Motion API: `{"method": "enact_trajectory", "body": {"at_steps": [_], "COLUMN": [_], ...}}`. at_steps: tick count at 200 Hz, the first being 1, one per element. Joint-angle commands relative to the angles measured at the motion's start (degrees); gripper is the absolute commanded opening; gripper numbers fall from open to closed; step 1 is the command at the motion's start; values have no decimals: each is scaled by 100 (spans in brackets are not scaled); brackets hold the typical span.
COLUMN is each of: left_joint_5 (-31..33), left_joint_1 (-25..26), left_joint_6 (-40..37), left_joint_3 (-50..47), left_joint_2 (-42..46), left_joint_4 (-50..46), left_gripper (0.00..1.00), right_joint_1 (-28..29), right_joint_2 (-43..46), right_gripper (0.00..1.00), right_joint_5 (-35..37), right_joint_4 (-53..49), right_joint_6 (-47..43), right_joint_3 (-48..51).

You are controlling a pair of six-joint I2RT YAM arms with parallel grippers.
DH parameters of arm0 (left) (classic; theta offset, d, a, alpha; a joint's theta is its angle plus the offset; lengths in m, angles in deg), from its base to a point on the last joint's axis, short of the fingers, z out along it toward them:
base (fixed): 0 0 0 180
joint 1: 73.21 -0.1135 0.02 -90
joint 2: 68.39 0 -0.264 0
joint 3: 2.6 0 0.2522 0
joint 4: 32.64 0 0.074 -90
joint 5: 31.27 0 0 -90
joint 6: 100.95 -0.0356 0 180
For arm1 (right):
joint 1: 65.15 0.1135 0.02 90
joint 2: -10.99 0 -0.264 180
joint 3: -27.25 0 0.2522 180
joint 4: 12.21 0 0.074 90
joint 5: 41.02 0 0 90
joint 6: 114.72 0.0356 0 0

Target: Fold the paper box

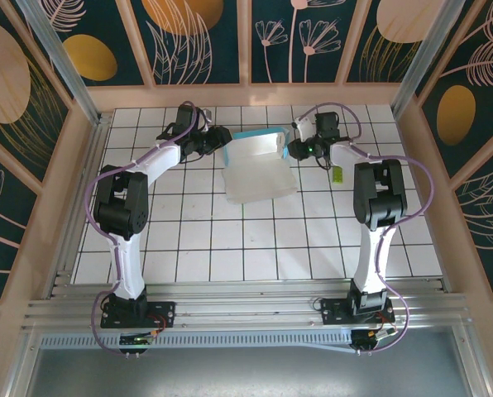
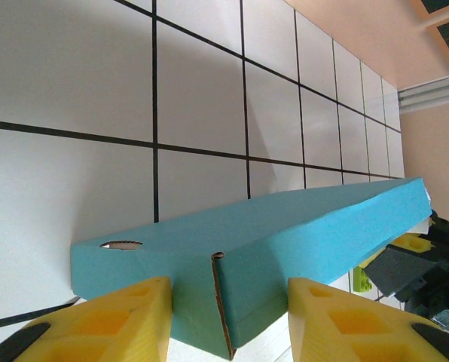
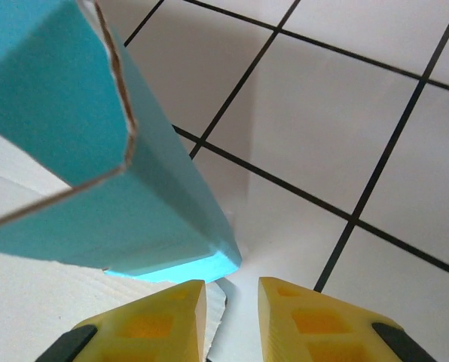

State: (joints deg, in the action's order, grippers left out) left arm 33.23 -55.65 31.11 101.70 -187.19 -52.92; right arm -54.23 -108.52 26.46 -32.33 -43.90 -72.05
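Item: paper box (image 1: 259,169), part-folded, on the tiled surface (image 1: 230,248).

Location: between my two grippers, one end at each.

Done: one long edge is turned up into a raised turquoise channel running from the left gripper (image 1: 220,138) across to the right gripper (image 1: 296,149).

Outstanding: the broad white panel lies flat and unfolded beside both grippers, on the side toward the arm bases. I judge more than half the work is left.

Left gripper: jaws about half apart, straddling the channel's end. I cannot tell whether they press it.

Right gripper: jaws a narrow gap apart, the box's turquoise corner just ahead of the tips, nothing clamped.
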Motion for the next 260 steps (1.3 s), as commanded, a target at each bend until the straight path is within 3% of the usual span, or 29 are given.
{"method": "enact_trajectory", "body": {"at_steps": [1,86,194,260], "left_joint_5": [-96,-174,-317,-415], "left_joint_1": [29,37,36,36], "left_joint_6": [-107,-128,-184,-225], "left_joint_3": [141,203,166,170], "left_joint_2": [-139,-196,-248,-266], "left_joint_4": [-208,-218,-219,-187], "left_gripper": [42,42,41,41], "right_joint_1": [9,98,186,363], "right_joint_2": [-71,-504,-966,-1334], "right_gripper": [26,26,21,14], "right_joint_5": [-10,-727,-910,-322], "right_joint_4": [-189,-446,-96,206], "right_joint_6": [-385,-763,-684,53], "right_joint_3": [-366,-864,-1280,-1618]}}
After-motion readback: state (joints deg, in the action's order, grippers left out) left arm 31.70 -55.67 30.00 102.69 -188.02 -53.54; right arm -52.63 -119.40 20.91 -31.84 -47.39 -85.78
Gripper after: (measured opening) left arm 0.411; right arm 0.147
